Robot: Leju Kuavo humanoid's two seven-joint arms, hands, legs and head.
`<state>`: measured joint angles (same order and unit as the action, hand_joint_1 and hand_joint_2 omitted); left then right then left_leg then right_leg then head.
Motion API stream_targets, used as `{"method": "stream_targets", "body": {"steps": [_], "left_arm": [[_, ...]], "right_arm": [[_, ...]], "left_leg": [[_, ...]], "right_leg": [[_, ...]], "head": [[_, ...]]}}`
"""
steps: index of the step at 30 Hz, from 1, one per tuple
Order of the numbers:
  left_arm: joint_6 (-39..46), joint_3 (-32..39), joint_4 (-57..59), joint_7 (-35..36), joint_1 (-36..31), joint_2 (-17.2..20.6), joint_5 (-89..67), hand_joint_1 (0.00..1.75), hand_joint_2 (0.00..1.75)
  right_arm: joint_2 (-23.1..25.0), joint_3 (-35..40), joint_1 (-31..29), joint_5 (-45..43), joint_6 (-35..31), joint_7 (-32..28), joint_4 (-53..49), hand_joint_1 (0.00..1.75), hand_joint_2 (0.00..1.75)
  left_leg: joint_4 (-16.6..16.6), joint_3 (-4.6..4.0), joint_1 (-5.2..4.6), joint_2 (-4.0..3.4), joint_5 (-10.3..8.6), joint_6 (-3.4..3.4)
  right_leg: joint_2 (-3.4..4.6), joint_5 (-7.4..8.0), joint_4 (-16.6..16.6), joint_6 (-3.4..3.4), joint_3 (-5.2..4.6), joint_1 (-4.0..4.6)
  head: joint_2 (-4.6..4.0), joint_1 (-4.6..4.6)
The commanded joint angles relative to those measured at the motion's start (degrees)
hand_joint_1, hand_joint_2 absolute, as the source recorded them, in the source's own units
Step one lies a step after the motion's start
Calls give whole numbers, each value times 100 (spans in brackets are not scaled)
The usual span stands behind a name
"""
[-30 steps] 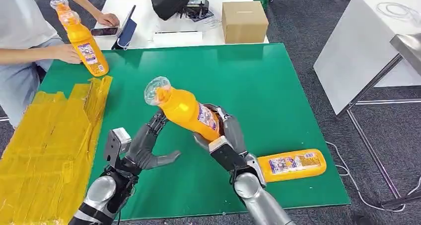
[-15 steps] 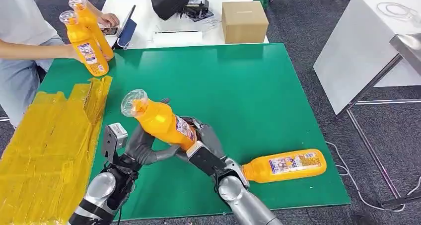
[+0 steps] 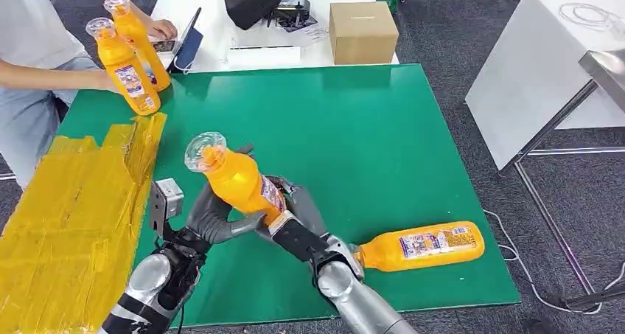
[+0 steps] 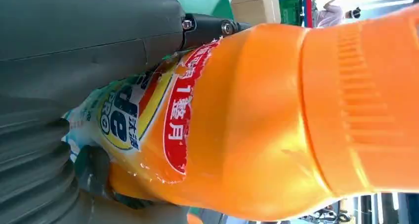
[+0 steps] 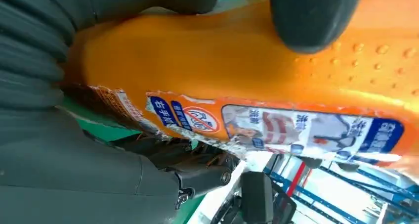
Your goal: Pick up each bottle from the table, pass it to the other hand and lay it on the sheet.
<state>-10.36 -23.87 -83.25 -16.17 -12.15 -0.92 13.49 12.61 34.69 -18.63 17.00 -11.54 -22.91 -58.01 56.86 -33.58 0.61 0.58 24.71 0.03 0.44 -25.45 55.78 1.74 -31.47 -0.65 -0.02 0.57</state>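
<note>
**Bottle held by both hands above the green desk**

The green desk [image 3: 383, 127] and the yellow sheet [image 3: 66, 223] on its left side lie as before. The second orange bottle [image 3: 424, 245] lies on its side near the desk's right front, unmoved. The orange detergent bottle [image 3: 239, 179], tilted cap-up, has shifted slightly from half a second ago. The right hand [image 3: 295, 212] grips its base; the left hand [image 3: 214, 216] has its fingers wrapped against the upper body, both gripping.

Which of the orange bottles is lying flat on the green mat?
The bottle beside the right forearm, near the mat's front-right edge. One other is in the robot's hands; two are upright by the person.
</note>
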Motion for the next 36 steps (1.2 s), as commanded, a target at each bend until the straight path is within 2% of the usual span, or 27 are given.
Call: {"method": "stream_targets", "body": {"steps": [1,14,16,17,18,22,26,31,33,36], "left_arm": [[-41,-310,371,28,-267,40,12,175,175],[-49,-380,433,0,-283,13,68,175,175],[-46,-398,443,0,-277,9,71,175,175],[-37,-400,442,-9,-261,6,77,175,175],[-10,-384,429,-32,-238,5,85,175,175],[213,-233,310,-133,-142,49,40,175,175],[218,-226,287,-138,-133,52,43,175,175],[805,60,68,-339,64,92,-310,175,175],[1745,262,-122,-661,154,162,-1231,175,175],[2374,484,-297,-730,227,329,-2003,175,175]], "right_arm": [[-31,229,-320,-18,-3,17,573,173,175],[-42,255,-314,-109,13,28,620,175,175],[-47,253,-294,-115,-18,5,597,162,175],[-51,241,-260,-128,-63,-38,533,61,175],[-76,227,-209,-140,-129,-85,404,3,175],[-227,152,-9,-182,-291,-150,-222,0,175],[-248,145,26,-185,-295,-124,-310,0,175],[-533,-139,396,-217,-628,-188,-1322,0,175],[-656,-307,635,-187,-757,-211,-1875,0,175],[-788,-499,909,-136,-895,-258,-2474,0,175]], "left_leg": [[-3,8,0,0,0,1],[-3,18,1,3,4,2],[-3,13,1,2,3,2],[-3,8,-1,3,1,2],[-2,16,1,3,4,2],[-3,12,1,5,3,2],[-3,5,-1,3,0,2],[-2,7,-1,3,2,2],[-1,15,1,2,7,3],[0,7,-3,3,6,3]], "right_leg": [[-5,-1,-5,-2,10,1],[-11,-6,-6,-4,22,3],[-9,-4,-6,-3,16,2],[-8,-2,-4,-2,10,0],[-11,-5,-6,-4,21,3],[-11,-5,-6,-4,15,2],[-8,-2,-4,-2,6,0],[-9,-3,-5,-2,10,1],[-10,-7,-7,-4,20,3],[-8,-7,-2,-2,12,-1]], "head": [[0,0],[0,2],[0,2],[0,2],[0,0],[0,2],[0,2],[0,0],[0,2],[0,-4]]}}
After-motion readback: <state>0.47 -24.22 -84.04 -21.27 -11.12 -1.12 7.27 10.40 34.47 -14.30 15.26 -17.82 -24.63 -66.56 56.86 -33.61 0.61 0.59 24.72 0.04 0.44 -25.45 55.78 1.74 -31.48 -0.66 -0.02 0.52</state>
